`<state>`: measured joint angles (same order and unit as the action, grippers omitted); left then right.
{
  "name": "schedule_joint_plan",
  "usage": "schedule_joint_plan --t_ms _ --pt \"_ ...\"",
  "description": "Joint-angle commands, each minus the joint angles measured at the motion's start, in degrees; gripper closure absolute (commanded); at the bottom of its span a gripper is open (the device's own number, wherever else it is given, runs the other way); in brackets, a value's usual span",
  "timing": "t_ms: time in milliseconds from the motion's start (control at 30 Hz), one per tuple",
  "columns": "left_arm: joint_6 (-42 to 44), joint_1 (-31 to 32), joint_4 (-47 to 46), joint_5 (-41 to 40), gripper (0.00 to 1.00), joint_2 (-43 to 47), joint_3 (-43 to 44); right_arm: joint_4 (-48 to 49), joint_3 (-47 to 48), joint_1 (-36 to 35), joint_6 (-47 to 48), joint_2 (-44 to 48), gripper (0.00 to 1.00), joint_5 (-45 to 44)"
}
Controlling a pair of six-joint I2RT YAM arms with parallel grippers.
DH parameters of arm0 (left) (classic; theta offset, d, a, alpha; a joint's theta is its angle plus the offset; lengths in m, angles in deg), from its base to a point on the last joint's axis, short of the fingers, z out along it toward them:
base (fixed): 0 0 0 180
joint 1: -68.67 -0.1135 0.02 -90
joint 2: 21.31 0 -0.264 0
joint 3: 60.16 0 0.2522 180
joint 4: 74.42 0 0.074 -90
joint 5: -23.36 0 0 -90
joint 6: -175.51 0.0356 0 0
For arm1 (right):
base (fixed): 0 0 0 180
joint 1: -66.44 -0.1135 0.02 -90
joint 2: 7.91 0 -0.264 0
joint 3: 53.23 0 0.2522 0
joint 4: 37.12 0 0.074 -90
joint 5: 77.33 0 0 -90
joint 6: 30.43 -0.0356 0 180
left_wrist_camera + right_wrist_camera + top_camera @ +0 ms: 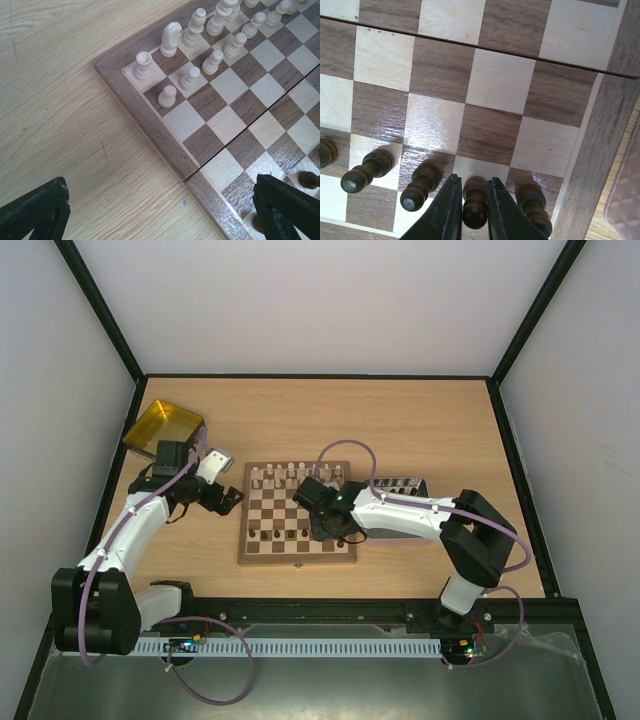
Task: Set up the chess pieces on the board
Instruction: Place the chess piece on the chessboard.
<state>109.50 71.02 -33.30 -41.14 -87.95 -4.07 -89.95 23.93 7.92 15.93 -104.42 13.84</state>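
Right gripper (472, 186) is pinched onto a dark pawn (474, 210), one finger each side, near the edge of the board (490, 80). Left gripper (160, 200) gapes wide, holding nothing.

The top view looks down from above and behind the arm bases, holding the whole pale wooden table (400, 420) and the square wooden chessboard with light and dark brown checks (298, 556). The left wrist view looks closely down on that board's far-left corner of cream turned pieces (191, 77). The right wrist view sits closer still over dark brown turned pawns (420, 189) near its right edge.
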Motion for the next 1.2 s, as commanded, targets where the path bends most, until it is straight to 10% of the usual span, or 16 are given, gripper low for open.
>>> schedule_joint_plan --t_ms 0,767,1167 --pt "0.4 0.3 -0.1 0.6 0.0 0.2 -0.7 -0.1 -0.2 -0.4 -0.6 -0.9 0.85 -1.5" --pt "0.2 0.3 -0.3 0.0 0.01 0.8 -0.7 -4.3 3.9 0.2 -1.5 4.3 0.76 -10.8" --pt "-0.3 0.2 -1.0 -0.8 0.0 1.8 -1.0 -1.4 0.5 4.8 0.4 9.2 0.34 -6.6"
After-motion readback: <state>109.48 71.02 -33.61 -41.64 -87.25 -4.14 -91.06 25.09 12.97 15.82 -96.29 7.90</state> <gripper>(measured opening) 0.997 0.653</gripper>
